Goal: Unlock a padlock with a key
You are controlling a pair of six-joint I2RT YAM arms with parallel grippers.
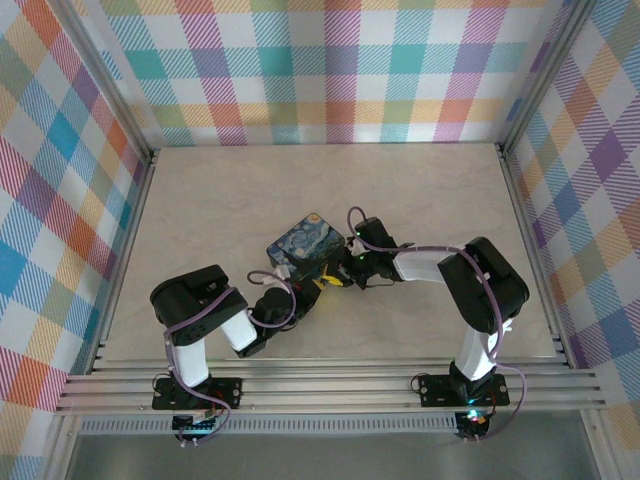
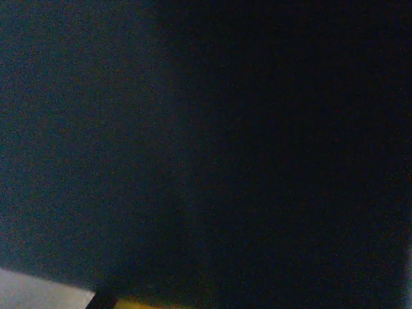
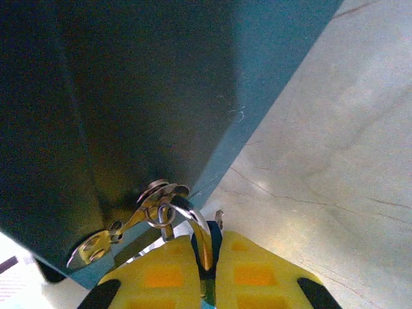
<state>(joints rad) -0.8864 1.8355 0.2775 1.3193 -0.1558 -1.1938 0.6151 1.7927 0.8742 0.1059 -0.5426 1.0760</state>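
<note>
Two arm bases nearest, well short of the box on its near side. Next, at the box's near-left corner, left gripper, jaws closed, nosed right up against the dark teal side; from its wrist camera, mostly that dark wall, plus a sliver of pale table at the lower left. Cannot tell whether anything pinched there. At the box's near-right corner, right gripper, yellow pads clamped on the padlock, its curved bright shackle hooked at a metal latch low on the box's teal side. Hanging from a small ring just below that latch, a flat metal tab. Box itself flat on the table just beyond both grippers, night-sky top up, turned at a slant. Beyond the box, more pale tabletop, then plaid wall.
</note>
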